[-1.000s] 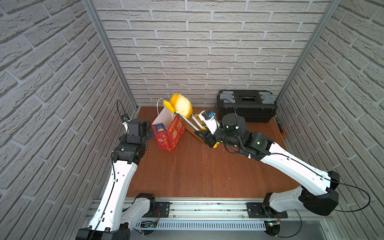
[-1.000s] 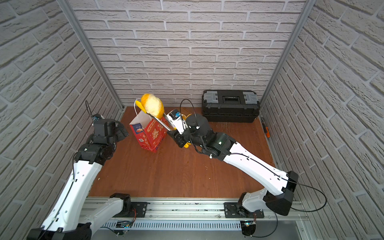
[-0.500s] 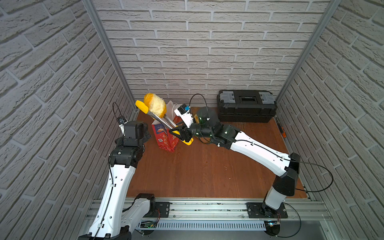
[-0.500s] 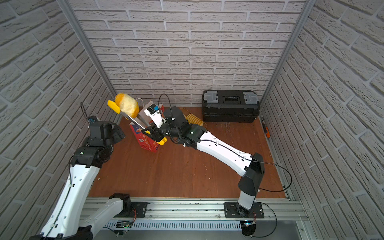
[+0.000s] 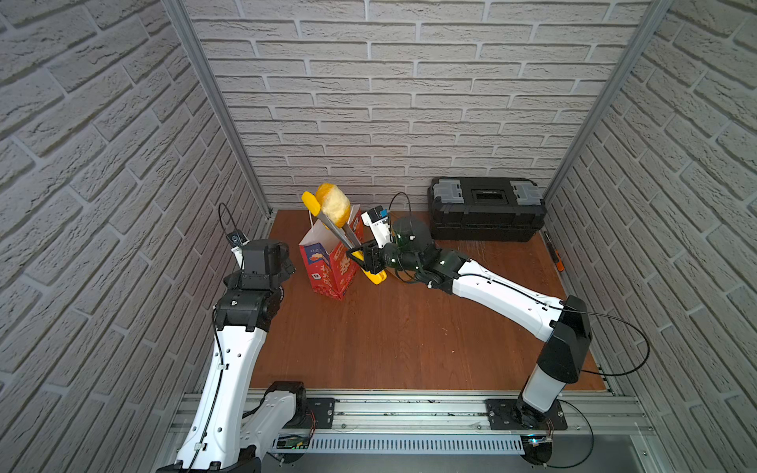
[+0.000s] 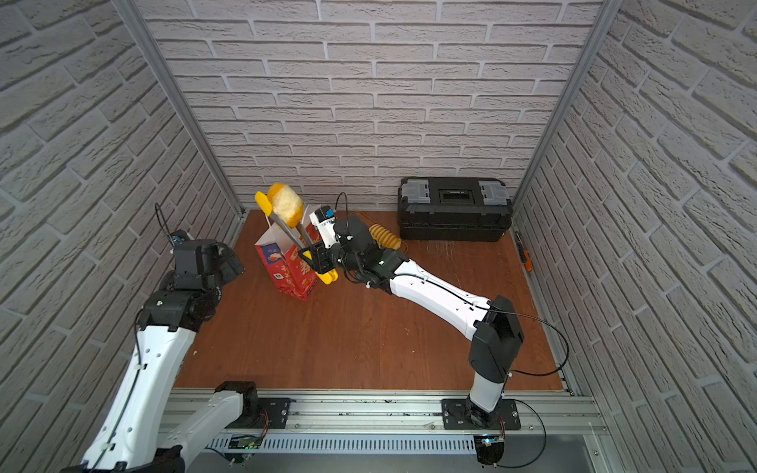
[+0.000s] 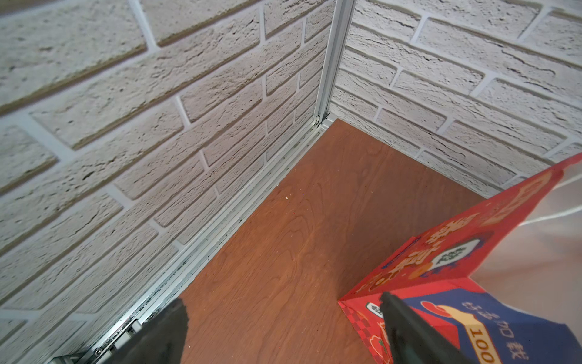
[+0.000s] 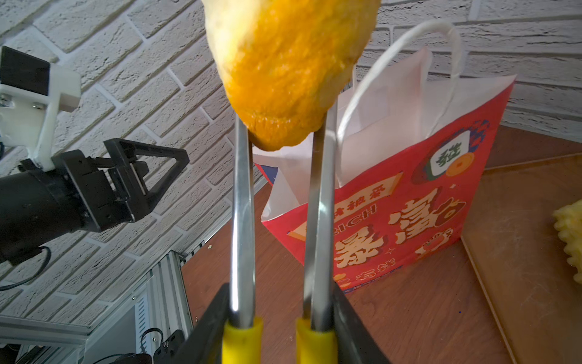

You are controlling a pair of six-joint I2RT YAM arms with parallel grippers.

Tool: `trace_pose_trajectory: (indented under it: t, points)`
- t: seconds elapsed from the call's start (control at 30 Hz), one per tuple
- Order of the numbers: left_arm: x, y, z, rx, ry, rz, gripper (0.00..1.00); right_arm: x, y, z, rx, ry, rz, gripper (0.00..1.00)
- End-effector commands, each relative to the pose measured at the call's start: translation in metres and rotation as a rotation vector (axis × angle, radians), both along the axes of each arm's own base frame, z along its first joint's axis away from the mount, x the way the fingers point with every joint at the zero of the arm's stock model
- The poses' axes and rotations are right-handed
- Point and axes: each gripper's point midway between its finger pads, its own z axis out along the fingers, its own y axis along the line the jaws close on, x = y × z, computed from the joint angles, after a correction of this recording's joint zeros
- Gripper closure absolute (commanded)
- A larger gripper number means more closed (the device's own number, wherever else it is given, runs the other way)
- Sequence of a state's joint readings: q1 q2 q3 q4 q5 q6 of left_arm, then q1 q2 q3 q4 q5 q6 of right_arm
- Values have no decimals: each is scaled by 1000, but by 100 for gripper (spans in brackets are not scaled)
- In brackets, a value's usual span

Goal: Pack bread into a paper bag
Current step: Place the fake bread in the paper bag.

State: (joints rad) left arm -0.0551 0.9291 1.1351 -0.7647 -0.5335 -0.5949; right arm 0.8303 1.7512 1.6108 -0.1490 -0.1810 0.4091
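Observation:
My right gripper (image 5: 366, 259) (image 8: 280, 285) is shut on the yellow handles of metal tongs (image 5: 341, 235) (image 8: 242, 205). The tongs pinch a golden oval piece of bread (image 5: 334, 204) (image 6: 286, 204) (image 8: 289, 69), held high over the open top of the paper bag (image 5: 327, 268) (image 6: 288, 268) (image 8: 393, 205). The bag stands upright at the back left of the wooden floor, white above and red and blue below. My left gripper (image 5: 282, 260) (image 7: 282, 299) (image 8: 148, 176) hangs open and empty just left of the bag (image 7: 456, 252). A ridged spiral roll (image 6: 385, 238) (image 8: 570, 239) lies behind my right wrist.
A black toolbox (image 5: 485, 209) (image 6: 454, 209) stands against the back wall on the right. An orange-handled tool (image 5: 555, 259) lies along the right wall. The roll rests on a flat brown tray (image 8: 519, 236). Brick walls close in three sides.
The tongs with the bread swung left of the bag half a second ago, then came back right above it. My left gripper has hardly moved.

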Motion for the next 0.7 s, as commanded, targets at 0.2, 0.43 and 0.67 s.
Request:
trace_pose_trajectory:
  t: [0.2, 0.43, 0.67]
  points:
    - [6, 0, -12, 0, 26, -2, 2, -3, -20, 38, 52, -76, -72, 73]
    - [13, -3, -17, -17, 31, -16, 3, -2, -15, 23, 4, -48, -51, 65]
    - [11, -2, -20, -16, 34, -11, 3, -1, -11, 24, 2, -60, -39, 37]
